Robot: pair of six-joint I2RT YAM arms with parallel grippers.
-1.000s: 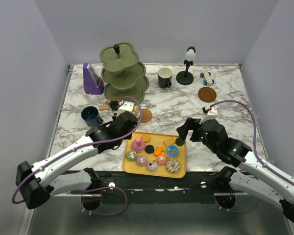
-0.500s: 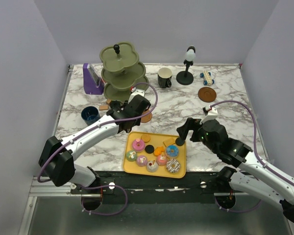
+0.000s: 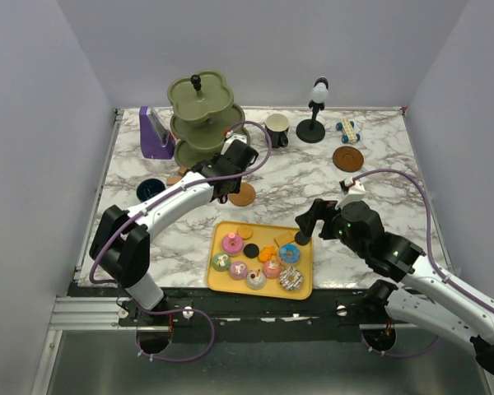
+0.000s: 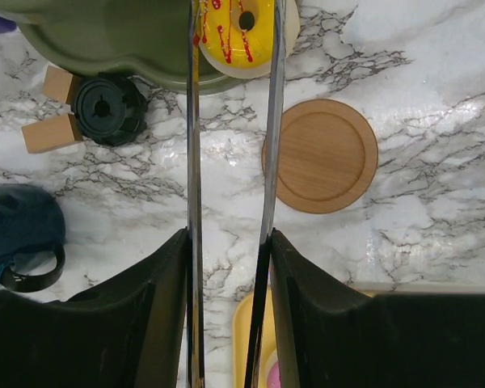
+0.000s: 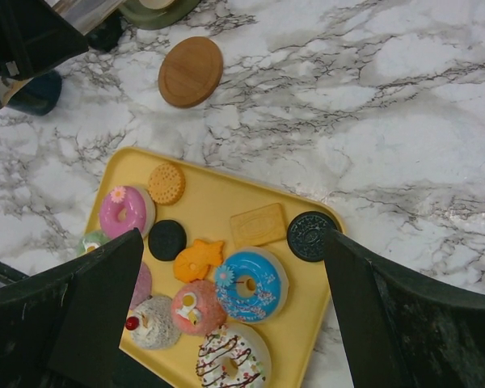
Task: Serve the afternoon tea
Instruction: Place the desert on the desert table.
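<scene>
We see the left gripper (image 4: 237,10) closed on a yellow doughnut (image 4: 239,39) streaked with red icing, its two thin fingers (image 4: 193,121) pressed against the doughnut's sides. The doughnut sits at the front rim of the lowest tier of the olive-green stand (image 3: 202,115), and we cannot tell whether it touches the tier. Just to the right of the fingers a round brown coaster (image 4: 327,155) lies flat on the marble table (image 3: 379,140). To their left, close to the stand's foot, a black cog-edged knob-like piece lies with two small tan blocks (image 4: 50,133) beside it. The dark-blue mug (image 4: 20,234) stands farther to the left, near the table's edge. The right gripper (image 5: 232,234) hangs over the right end of the yellow tray (image 5: 218,194) with its jaws spread wide and nothing between them. On the tray we make out a pink doughnut (image 5: 123,212), a round biscuit (image 5: 166,183), an orange fish-shaped biscuit (image 5: 199,260), a rectangular biscuit (image 5: 259,225), a blue doughnut (image 5: 246,283) and a chocolate-drizzled doughnut (image 5: 230,356), among other sweets. At the back of the table the black cream-lined mug (image 3: 277,130) stands to the right of the stand. A second coaster (image 3: 347,158) lies well apart on the right side.
</scene>
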